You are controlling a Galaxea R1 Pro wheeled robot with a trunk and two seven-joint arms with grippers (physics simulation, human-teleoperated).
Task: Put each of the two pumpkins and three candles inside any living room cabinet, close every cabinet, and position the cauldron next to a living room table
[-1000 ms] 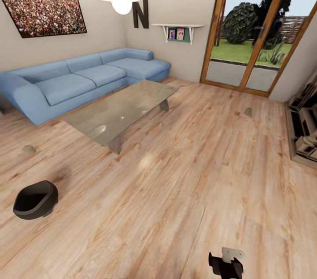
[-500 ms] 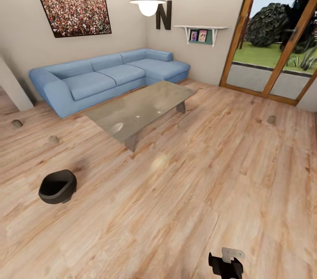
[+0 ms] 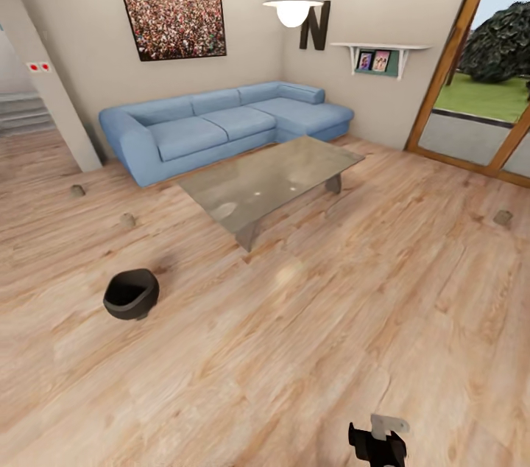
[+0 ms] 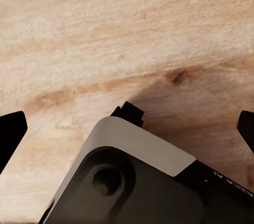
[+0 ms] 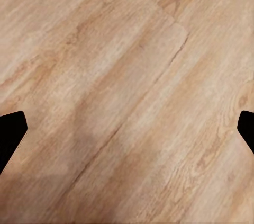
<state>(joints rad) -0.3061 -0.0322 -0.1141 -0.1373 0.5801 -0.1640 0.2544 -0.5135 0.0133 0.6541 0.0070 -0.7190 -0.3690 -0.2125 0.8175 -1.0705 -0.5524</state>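
Candles (image 3: 129,219) lie scattered on the floor behind the cauldron (image 3: 131,294) and far to its right; nothing is gripped, both jaws spread; an approach is needed.

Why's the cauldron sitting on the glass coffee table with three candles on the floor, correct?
Not quite: in the head view the cauldron sits on the wood floor, apart from the glass coffee table. Three candles are on the floor.

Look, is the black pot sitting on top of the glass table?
No, the cauldron sits on the wooden floor, apart from the table, nearer the robot and to its left.
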